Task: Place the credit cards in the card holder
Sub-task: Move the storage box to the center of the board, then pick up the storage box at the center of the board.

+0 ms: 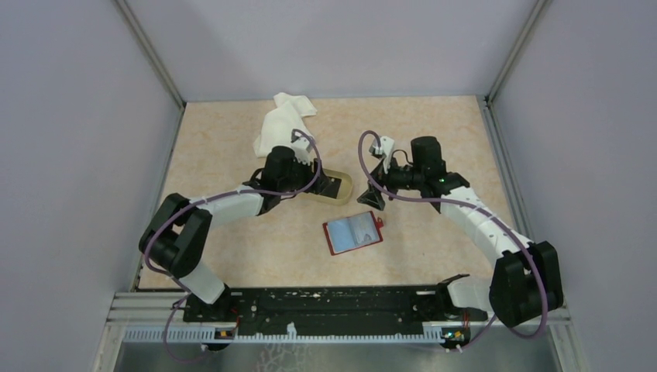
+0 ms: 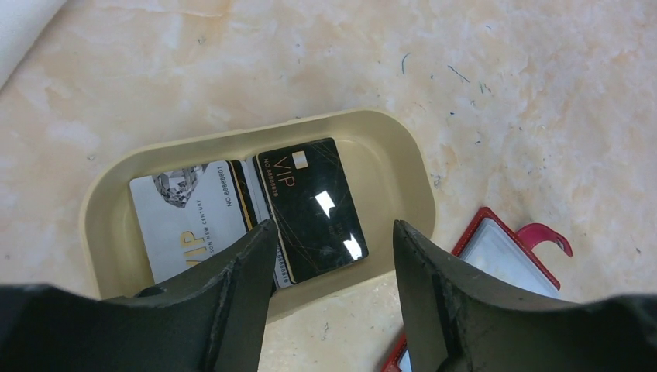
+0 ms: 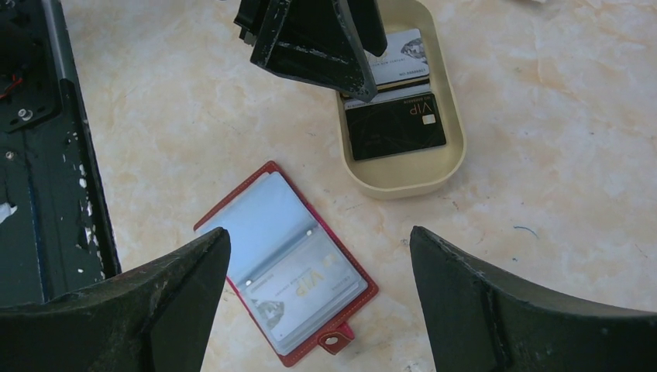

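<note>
Two credit cards lie in a tan oval dish [image 2: 403,163]: a black VIP card [image 2: 314,209] partly over a white-grey VIP card [image 2: 190,217], with the edges of others between them. My left gripper [image 2: 333,226] hovers just above the dish's near rim, open, nothing between its fingers. The red card holder [image 3: 287,271] lies spread open on the table, with a white VIP card [image 3: 310,283] inside one clear pocket. My right gripper [image 3: 319,232] hangs above the holder, open wide and empty. In the top view the holder [image 1: 353,232] sits between both arms.
A crumpled white cloth [image 1: 283,124] lies behind the left arm. The black base rail [image 1: 325,302] runs along the near edge. Grey walls enclose the table on three sides.
</note>
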Robot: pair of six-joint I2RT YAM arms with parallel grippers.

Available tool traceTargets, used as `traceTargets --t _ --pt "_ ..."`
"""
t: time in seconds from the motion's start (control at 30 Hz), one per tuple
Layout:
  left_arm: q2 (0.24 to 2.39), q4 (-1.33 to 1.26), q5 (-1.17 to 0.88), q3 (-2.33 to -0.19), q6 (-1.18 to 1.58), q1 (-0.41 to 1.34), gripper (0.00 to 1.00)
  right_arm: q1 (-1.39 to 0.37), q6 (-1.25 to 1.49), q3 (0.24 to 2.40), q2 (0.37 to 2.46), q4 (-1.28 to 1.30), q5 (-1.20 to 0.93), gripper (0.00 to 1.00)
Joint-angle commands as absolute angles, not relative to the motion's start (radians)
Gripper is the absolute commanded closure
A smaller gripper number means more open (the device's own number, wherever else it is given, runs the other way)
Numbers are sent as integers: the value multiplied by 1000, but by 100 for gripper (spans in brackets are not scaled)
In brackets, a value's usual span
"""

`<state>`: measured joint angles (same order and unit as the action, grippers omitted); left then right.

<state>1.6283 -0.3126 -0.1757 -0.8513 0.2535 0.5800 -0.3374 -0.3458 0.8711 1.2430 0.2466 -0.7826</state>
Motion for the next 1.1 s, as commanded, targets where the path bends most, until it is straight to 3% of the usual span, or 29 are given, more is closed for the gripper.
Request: traceTargets --t 0.0,0.27,0.57,1.07 --pt "1616 -334 -153 -853 224 572 35 -331 -322 882 1280 195 -807 15" --pt "1669 -201 -75 -927 266 571 32 -330 -316 891 1281 199 -813 15" --pt "1720 -6 363 -1054 174 720 30 -321 -314 891 1273 198 -805 15" --pt "1870 69 290 -1195 190 757 28 -309 -311 890 1259 195 -810 15"
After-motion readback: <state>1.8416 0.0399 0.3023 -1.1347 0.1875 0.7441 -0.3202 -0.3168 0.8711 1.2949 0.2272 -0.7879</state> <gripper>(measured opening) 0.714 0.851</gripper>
